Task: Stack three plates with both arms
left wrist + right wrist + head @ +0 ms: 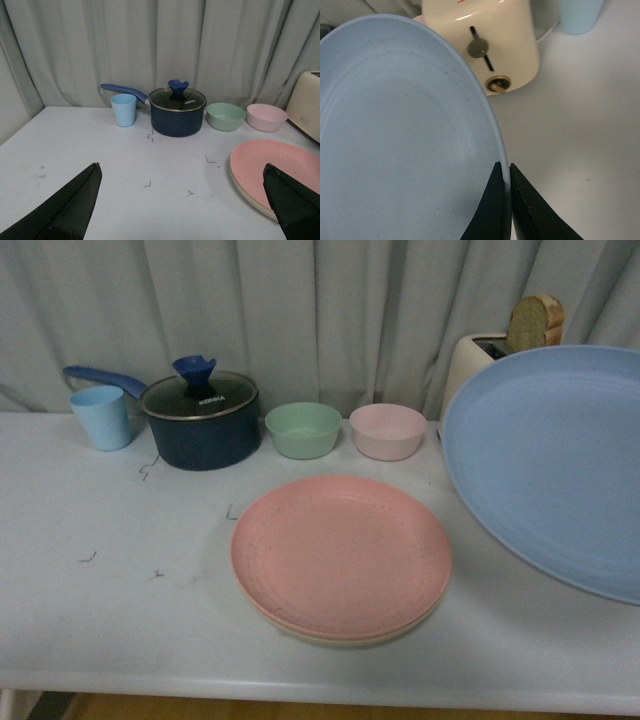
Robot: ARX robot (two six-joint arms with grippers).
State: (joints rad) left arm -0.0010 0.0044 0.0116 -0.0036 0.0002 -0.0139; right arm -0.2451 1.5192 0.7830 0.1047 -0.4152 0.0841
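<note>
A pink plate (340,555) lies at the table's middle on top of a cream-beige plate (360,638), of which only a thin rim shows. The blue plate (550,460) hangs tilted in the air at the right, over the table. My right gripper (504,168) is shut on its rim, one finger on each face; the blue plate (395,135) fills most of the right wrist view. My left gripper (182,167) is open over bare table, left of the pink plate (280,165). Neither arm shows in the front view.
Along the back stand a light blue cup (102,417), a dark blue lidded pot (200,420), a green bowl (303,429) and a pink bowl (388,431). A cream toaster (478,360) holding bread (535,322) stands behind the blue plate. A grey curtain hangs behind.
</note>
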